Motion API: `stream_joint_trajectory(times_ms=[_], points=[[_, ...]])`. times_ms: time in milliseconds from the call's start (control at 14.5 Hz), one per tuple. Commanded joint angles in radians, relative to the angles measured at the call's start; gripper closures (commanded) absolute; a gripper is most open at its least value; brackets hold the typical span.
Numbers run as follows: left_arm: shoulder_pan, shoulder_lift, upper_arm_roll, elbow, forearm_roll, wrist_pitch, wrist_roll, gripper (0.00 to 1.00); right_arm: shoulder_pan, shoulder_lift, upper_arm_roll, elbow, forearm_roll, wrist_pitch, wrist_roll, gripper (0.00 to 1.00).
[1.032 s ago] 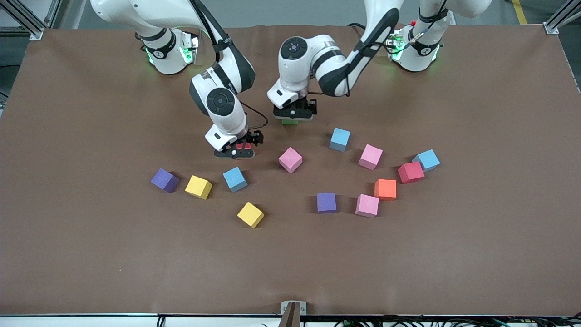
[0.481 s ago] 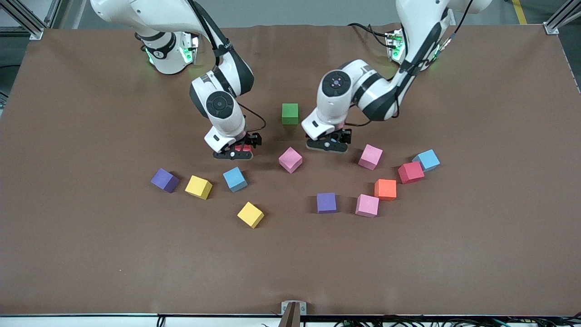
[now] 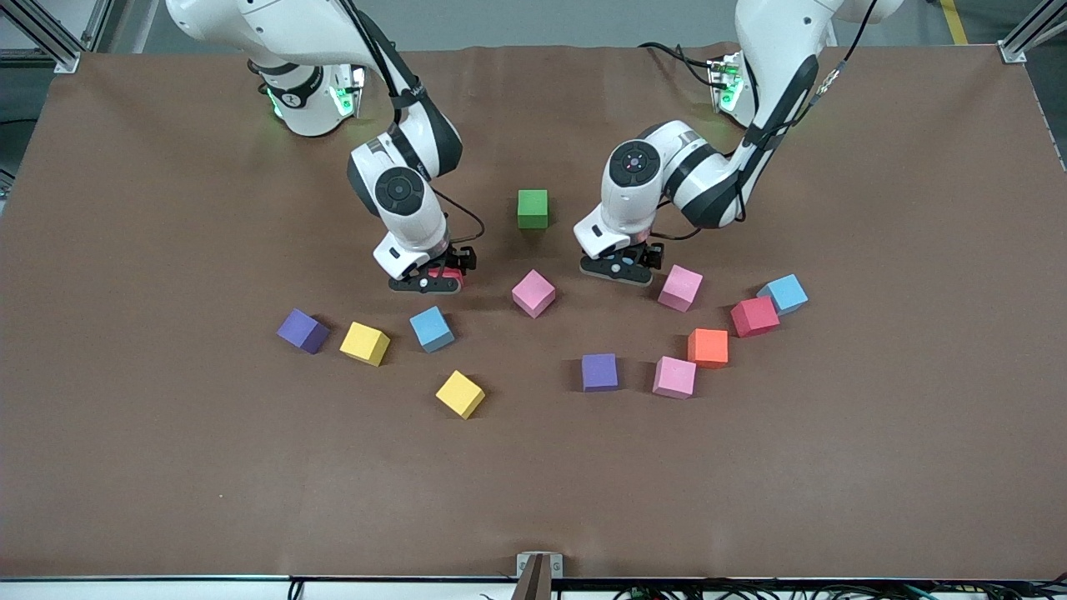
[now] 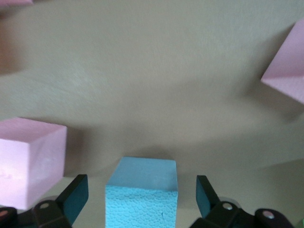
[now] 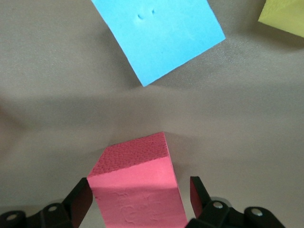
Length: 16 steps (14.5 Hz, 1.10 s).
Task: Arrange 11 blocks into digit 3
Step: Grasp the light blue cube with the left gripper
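Straddling a red block on the table, the right gripper is down low, its fingers apart and close to the block's two sides. A green block stands alone between the two grippers. The left gripper is down around a light-blue block, fingers wide apart with a gap on each side. A pink block lies just beside it.
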Motion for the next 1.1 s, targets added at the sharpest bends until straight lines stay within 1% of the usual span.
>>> stream_joint_trajectory(times_ms=[0, 69, 138, 206, 275, 344, 413, 481, 550, 619, 825, 894, 1032], points=[[0.017, -0.036, -0.006, -0.085, 0.022, 0.074, 0.003, 0.00, -0.010, -0.023, 0.004, -0.025, -0.007, -0.002, 0.040, 0.77], [0.017, -0.041, -0.006, -0.100, 0.023, 0.097, 0.003, 0.00, -0.028, -0.026, 0.004, -0.031, -0.006, -0.004, 0.108, 0.93], [0.018, -0.041, -0.006, -0.108, 0.023, 0.113, 0.005, 0.01, -0.031, -0.042, 0.004, -0.032, -0.006, -0.008, 0.215, 0.99], [0.025, -0.036, -0.006, -0.108, 0.022, 0.119, 0.003, 0.06, -0.030, -0.055, 0.004, -0.033, -0.006, -0.020, 0.345, 1.00], [0.025, -0.035, -0.006, -0.107, 0.022, 0.119, 0.003, 0.17, -0.030, -0.077, 0.004, -0.033, -0.006, -0.039, 0.496, 1.00], [0.025, -0.033, -0.006, -0.104, 0.022, 0.121, 0.002, 0.32, -0.030, -0.095, 0.002, -0.034, -0.006, -0.057, 0.606, 1.00], [0.025, -0.035, -0.006, -0.102, 0.022, 0.121, -0.004, 0.43, -0.032, -0.109, 0.002, -0.037, -0.006, -0.068, 0.686, 1.00], [0.026, -0.035, -0.006, -0.098, 0.020, 0.121, -0.009, 0.51, -0.033, -0.132, 0.003, -0.045, -0.006, -0.069, 0.768, 1.00], [0.029, -0.035, -0.007, -0.094, 0.020, 0.121, -0.027, 0.54, -0.033, -0.149, 0.004, -0.055, -0.006, -0.071, 0.870, 1.00], [0.029, -0.038, -0.010, -0.088, 0.014, 0.118, -0.079, 0.55, -0.030, -0.158, 0.004, -0.060, -0.006, -0.071, 0.967, 1.00], [0.019, -0.070, -0.029, -0.085, 0.002, 0.098, -0.327, 0.55, -0.015, -0.195, 0.007, -0.086, -0.006, -0.073, 1.225, 1.00], [0.017, -0.081, -0.041, -0.085, -0.015, 0.073, -0.448, 0.55, 0.005, -0.204, 0.007, -0.103, -0.006, -0.071, 1.300, 1.00], [0.018, -0.085, -0.082, -0.082, -0.046, 0.062, -0.751, 0.55, 0.045, -0.217, 0.007, -0.141, -0.006, -0.069, 1.452, 1.00]])
